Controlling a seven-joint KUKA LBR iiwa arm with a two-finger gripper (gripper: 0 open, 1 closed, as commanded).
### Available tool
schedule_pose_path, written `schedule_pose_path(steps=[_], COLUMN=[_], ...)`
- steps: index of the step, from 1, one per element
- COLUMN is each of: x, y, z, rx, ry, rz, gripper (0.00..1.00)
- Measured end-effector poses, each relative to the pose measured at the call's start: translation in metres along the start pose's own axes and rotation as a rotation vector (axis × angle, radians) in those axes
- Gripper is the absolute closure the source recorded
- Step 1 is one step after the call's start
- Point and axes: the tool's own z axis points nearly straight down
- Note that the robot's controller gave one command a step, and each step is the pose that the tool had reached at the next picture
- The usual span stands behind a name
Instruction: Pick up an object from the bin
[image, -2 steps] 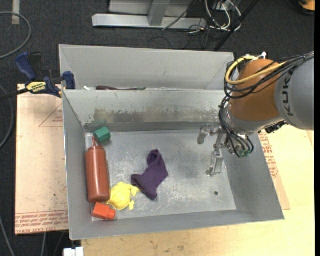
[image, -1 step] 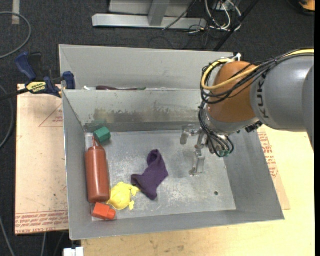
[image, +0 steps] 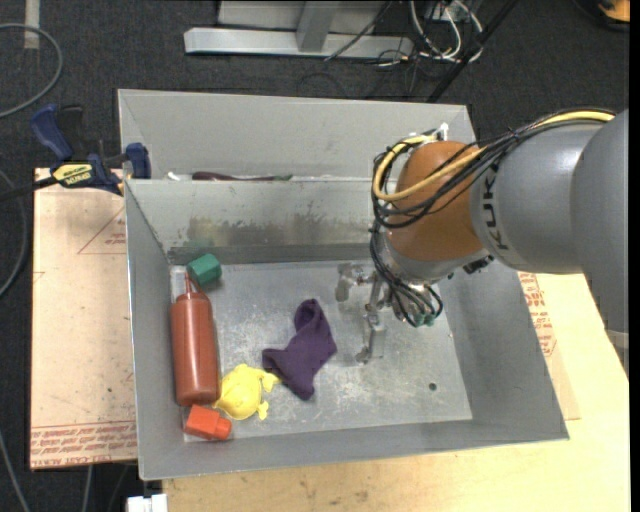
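Two fingers (image: 368, 338) of the gripper (image: 357, 312) stand apart, empty, low over the bare floor of the bin (image: 430, 360). Just left lies a crumpled purple cloth (image: 304, 350); farther left, a yellow toy (image: 243, 392), orange block (image: 207, 423), red bottle (image: 194, 340) and green block (image: 204, 268).

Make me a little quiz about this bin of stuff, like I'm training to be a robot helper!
1. Which thing lies nearest the hand?
A) a blue ball
B) the purple cloth
C) a white cup

2. True or false: the yellow toy sits between the red bottle and the purple cloth.

3. Fill the gap: the block by the bottle's cap is coloured ___.

Key: 1 B; 2 true; 3 green.
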Motion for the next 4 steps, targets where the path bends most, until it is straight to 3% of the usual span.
schedule_pose_path(steps=[1, 2, 3, 4], x=[0.011, 0.0, 0.007, 0.011], y=[-0.001, 0.042, 0.046, 0.09], z=[0.002, -0.008, -0.006, 0.01], rx=[0.009, -0.001, 0.006, 0.003], ry=[0.007, -0.002, 0.002, -0.001], rz=[-0.026, 0.009, 0.018, -0.094], gripper=[0.0, 0.0, 0.0, 0.0])
